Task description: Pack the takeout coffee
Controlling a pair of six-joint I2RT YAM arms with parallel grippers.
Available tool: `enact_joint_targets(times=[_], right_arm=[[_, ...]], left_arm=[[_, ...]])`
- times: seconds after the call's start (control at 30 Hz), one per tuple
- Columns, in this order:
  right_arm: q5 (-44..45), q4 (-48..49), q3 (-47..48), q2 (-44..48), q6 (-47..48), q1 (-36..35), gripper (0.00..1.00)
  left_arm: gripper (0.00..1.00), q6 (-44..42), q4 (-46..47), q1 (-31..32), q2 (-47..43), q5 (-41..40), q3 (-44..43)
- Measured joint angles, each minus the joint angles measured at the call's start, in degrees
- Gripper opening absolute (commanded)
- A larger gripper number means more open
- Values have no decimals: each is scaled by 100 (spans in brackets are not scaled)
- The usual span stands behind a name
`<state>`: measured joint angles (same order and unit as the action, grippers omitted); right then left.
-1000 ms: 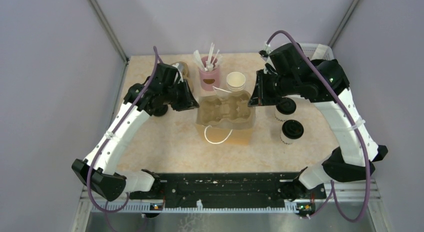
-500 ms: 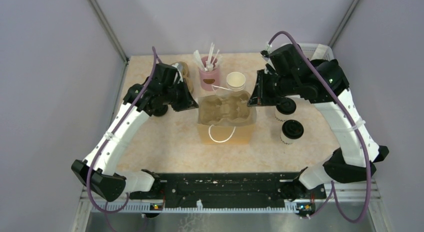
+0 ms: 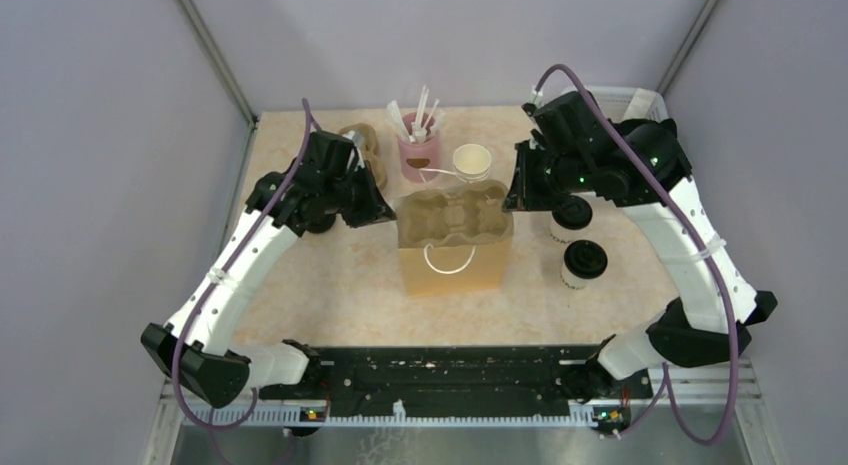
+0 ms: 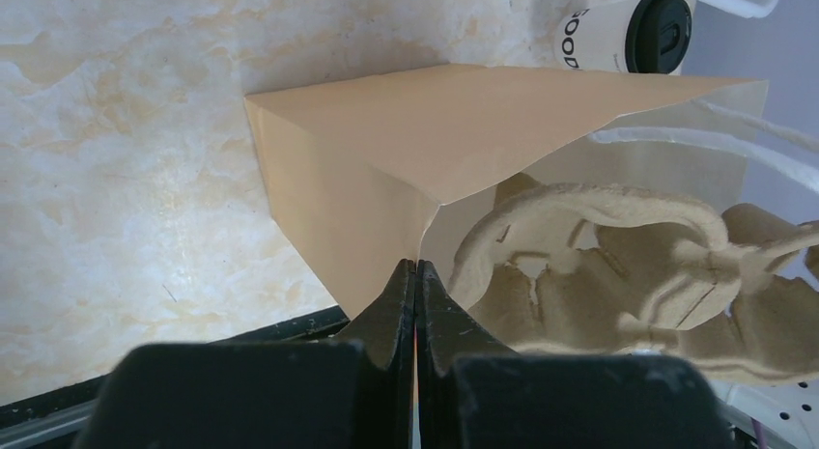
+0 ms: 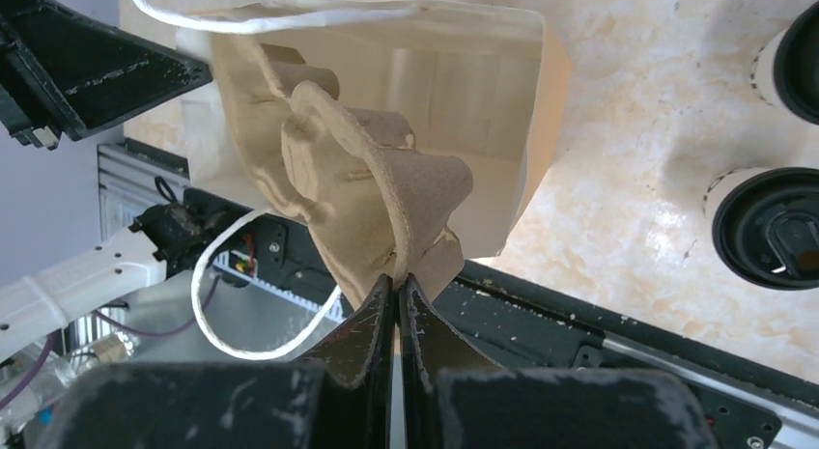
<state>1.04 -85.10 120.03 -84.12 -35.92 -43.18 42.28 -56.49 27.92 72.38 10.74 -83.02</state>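
The marbled beige table (image 3: 330, 285) is sitting between pale lilac walls, and both arms are reaching in over its middle. The left gripper (image 4: 415, 267) is pressing its fingers flat together on the left edge of the paper bag (image 4: 386, 140), right at the fold beside the mouth. The right gripper (image 5: 396, 277) is pinching tight on the rim of the moulded pulp cup carrier (image 5: 386, 169). The carrier is lying across the bag's open mouth, partly down inside it.

A second ago the bag was slumping low toward the near edge, with its white cord handle (image 3: 450, 260) sticking out in front. Now it is standing upright and showing its whole front face, the handle is hanging against that face, and the carrier is sitting higher with it. The arms themselves are hardly shifting.

The takeout coffee is waiting on the table to the right of the bag, apart from it and outside it. The far coffee cup (image 3: 570, 217) is standing half under the right arm and the near coffee cup (image 3: 583, 263) just in front of it. Both are upright with their black lids on, and neither is moving from where it was.

Behind the bag, a pink cup of white sticks (image 3: 418, 150) and a stack of lidless white cups (image 3: 472, 162) are standing close by its far side. A white basket (image 3: 632, 93) is resting in the far right corner.
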Motion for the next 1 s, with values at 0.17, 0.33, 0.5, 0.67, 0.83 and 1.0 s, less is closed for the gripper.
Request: enact_joint_targets(times=[0.17,0.33,0.5,0.67,0.83,1.0], right_arm=[[90,-31,221,50,170,103,0],[129,-28,352,116,225,109,0],[81,-20,348,153,225,109,0],[-256,179,103,151,133,109,0],[-721,664,-424,133,-61,109,0],[-1014,1047,-643,2,-243,109,0]], left_arm=[[0,-42,44,2,-81,-17,83],[0,-76,81,2,-103,-55,114],[0,-129,85,0,-103,-98,116],[0,-149,122,2,-133,-94,149],[0,-146,199,0,-151,-72,197],[0,-146,260,0,-212,-13,282]])
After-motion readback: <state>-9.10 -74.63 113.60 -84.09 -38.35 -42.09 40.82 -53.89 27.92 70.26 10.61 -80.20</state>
